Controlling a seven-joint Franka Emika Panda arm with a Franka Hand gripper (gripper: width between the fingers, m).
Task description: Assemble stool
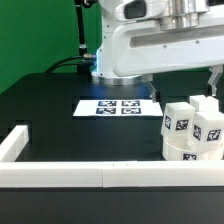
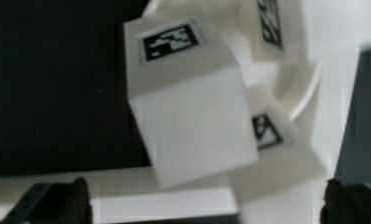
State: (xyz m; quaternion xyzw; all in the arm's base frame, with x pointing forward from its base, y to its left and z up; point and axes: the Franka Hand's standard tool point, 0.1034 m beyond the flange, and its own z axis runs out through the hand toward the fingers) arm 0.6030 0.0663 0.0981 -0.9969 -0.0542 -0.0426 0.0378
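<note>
Black table [image 1: 50,110] filling the scene, green wall [image 1: 35,30] behind, white robot base [image 1: 125,55] standing at the back. Marker board [image 1: 118,106] lying flat just in front of that base. White rails [image 1: 80,176] bordering the table along the near edge and at the exterior view's left.

Sitting at the exterior view's right, near the front rail: the stool parts, bunched together. Three legs [image 1: 192,128] standing upright on the seat [image 1: 190,153], each showing a black-and-white tag; the leg on the exterior view's left [image 1: 176,121] facing its tag toward the camera. Seat mostly hidden under them, only its rounded rim peeking out.

Gripper [image 2: 185,200] hanging above the cluster with jaws spread wide, gripping nothing. Dark fingertips [image 2: 54,200] showing at either side of the wrist view, one tagged leg [image 2: 191,110] lying between them and below, tilted across the picture. Seeming clear of the parts, though contact being hard to judge.
</note>
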